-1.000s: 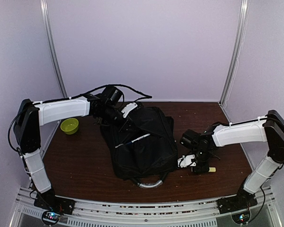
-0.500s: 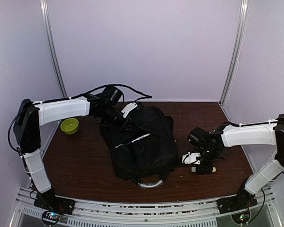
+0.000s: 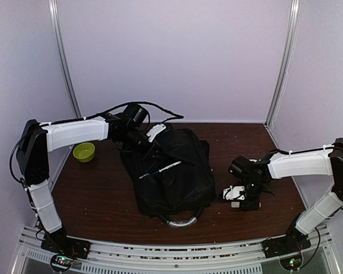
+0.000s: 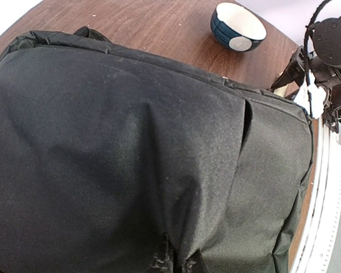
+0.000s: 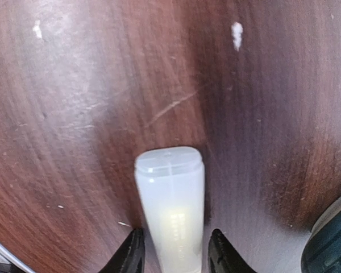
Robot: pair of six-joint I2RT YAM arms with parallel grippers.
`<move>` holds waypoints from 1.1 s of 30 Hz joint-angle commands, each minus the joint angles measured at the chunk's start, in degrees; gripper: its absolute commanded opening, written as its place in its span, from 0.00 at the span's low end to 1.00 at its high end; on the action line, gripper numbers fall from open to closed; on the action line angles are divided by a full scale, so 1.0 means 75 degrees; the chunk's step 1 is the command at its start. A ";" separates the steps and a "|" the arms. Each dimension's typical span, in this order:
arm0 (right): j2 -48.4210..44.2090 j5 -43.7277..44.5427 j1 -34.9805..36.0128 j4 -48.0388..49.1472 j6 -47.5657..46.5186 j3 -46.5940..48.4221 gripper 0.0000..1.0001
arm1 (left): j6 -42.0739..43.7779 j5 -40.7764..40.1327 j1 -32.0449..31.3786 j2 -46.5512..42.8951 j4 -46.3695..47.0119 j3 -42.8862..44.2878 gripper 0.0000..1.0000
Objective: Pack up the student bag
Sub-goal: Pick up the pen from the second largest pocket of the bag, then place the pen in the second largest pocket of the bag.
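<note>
The student bag [image 3: 171, 171] is a large black backpack lying flat mid-table, its grey curved handle [image 3: 180, 221] toward the near edge. My left gripper [image 3: 150, 144] is at the bag's upper middle, shut on a pinch of its fabric. In the left wrist view the black cloth [image 4: 131, 142] fills the frame and gathers into a fold at the bottom. My right gripper [image 3: 241, 200] is low over the table right of the bag. A white tube [image 5: 170, 205] lies flat between the open jaws of my right gripper [image 5: 175, 257], with a thin gap on the right side.
A lime-green bowl [image 3: 84, 152] sits at the left, by the left arm. A blue-and-white bowl [image 4: 237, 25] stands on the table beyond the bag's right side, near the right arm [image 4: 327, 51]. A thin white strip [image 3: 163, 169] lies on the bag.
My right gripper moved right and slightly nearer, along the tube. The left arm and the bag have not moved.
</note>
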 commanded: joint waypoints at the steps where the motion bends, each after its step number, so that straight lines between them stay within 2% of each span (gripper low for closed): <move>1: 0.0084 0.0424 -0.0047 0.0169 0.0031 -0.0080 0.35 | -0.0114 0.0535 -0.0047 -0.0195 0.0269 0.0317 0.00; 4: -0.0038 0.0475 -0.0046 0.0231 0.0177 -0.0072 0.28 | -0.0112 0.0513 -0.0048 -0.0208 0.0269 0.0316 0.00; 9: -0.0515 0.0266 0.0120 -0.0245 0.0512 0.0295 0.24 | -0.0104 0.0526 -0.0047 -0.0208 0.0271 0.0311 0.00; 18: -0.1105 -0.0957 0.0777 -0.1530 0.0475 0.2330 0.23 | -0.0111 0.0536 -0.0047 -0.0163 0.0269 0.0327 0.00; 25: -0.0122 -0.1713 0.1311 -0.1979 -0.0605 0.4792 0.23 | -0.0188 0.0638 -0.0058 -0.0125 0.0304 0.0329 0.00; 30: 0.1157 -0.1189 0.2330 -0.2291 -0.1158 0.6388 0.22 | -0.0149 0.0600 -0.0059 -0.0114 0.0306 0.0298 0.00; 33: 0.1670 -0.0820 0.2885 -0.2095 -0.1689 0.6817 0.21 | -0.0148 0.0789 -0.0059 -0.0077 0.0323 0.0300 0.00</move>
